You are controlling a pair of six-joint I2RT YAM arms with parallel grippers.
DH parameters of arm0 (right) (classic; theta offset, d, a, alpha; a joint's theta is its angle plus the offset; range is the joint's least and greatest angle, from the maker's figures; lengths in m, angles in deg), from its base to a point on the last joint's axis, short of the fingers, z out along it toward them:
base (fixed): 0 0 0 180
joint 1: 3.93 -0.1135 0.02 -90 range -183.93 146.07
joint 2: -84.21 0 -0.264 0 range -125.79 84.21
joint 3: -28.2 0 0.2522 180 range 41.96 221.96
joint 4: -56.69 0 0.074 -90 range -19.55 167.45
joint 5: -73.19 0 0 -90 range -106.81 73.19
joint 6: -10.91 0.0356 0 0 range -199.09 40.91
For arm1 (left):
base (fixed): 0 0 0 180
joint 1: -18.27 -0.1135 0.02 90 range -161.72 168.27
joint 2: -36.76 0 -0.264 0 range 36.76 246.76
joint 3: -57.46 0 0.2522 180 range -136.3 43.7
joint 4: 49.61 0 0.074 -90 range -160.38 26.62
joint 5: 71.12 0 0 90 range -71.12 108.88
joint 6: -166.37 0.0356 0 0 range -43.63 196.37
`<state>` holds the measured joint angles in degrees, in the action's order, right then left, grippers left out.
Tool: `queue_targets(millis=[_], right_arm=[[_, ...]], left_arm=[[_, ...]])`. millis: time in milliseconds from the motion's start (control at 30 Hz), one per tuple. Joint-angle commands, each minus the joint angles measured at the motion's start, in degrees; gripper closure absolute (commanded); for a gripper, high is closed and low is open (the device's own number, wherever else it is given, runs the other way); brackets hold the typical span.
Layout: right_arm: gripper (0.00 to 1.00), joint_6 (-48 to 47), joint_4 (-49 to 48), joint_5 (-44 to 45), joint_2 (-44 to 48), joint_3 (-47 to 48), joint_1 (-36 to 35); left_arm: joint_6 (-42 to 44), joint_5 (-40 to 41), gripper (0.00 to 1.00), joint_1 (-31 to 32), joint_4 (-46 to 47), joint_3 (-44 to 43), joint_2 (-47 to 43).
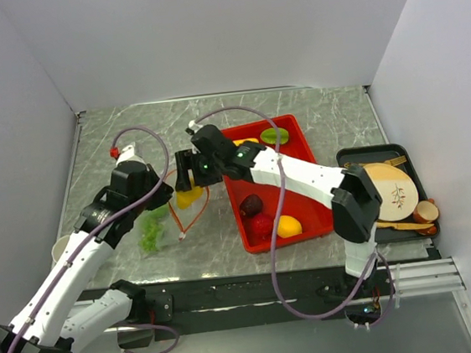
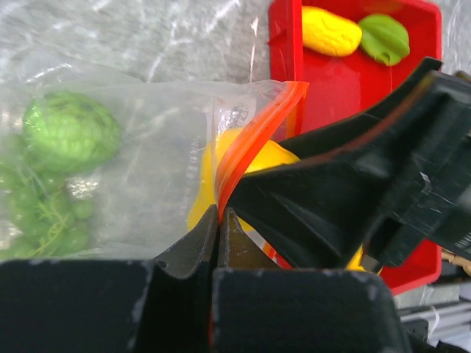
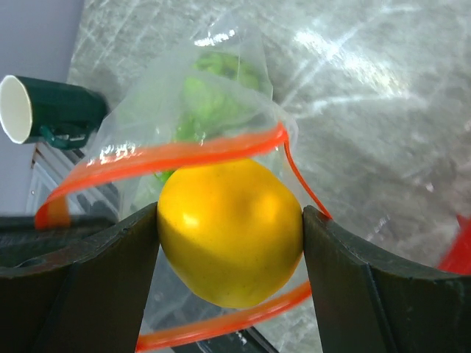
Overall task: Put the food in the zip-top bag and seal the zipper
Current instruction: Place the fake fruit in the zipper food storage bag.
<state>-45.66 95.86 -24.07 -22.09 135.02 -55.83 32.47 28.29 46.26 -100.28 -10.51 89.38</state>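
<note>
The clear zip-top bag (image 1: 158,228) lies left of the red tray, with green food (image 2: 71,131) inside. My left gripper (image 2: 218,217) is shut on the orange-red zipper (image 2: 250,140), holding one lip of the mouth up. My right gripper (image 3: 229,224) is shut on a round yellow toy fruit (image 3: 229,243), with a pad touching each side. The fruit sits in the open mouth, between the two runs of the zipper (image 3: 176,156). In the top view the right gripper (image 1: 187,181) and the yellow fruit (image 1: 189,198) are just right of the left gripper (image 1: 160,198).
The red tray (image 1: 231,200) holds a dark red piece (image 1: 251,204), a red one (image 1: 261,223), a yellow one (image 1: 289,226) and a green one (image 1: 275,135). A black tray (image 1: 368,152) with a tan plate stands at the right. A dark green cup (image 3: 55,110) lies at the left.
</note>
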Motion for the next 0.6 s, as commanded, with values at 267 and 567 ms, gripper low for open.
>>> queue_targets(millis=[267, 567], right_arm=[[0.03, -2.76, 0.96, -1.35, 0.74, 4.34, -0.57], [0.0, -0.92, 1.4, 11.3, 13.47, -6.54, 1.88]], left_arm=[[-1.36, 7.82, 0.99, 0.05, -1.85, -3.35, -2.61], [-1.28, 7.29, 0.99, 0.05, -0.63, -2.47, -2.7]])
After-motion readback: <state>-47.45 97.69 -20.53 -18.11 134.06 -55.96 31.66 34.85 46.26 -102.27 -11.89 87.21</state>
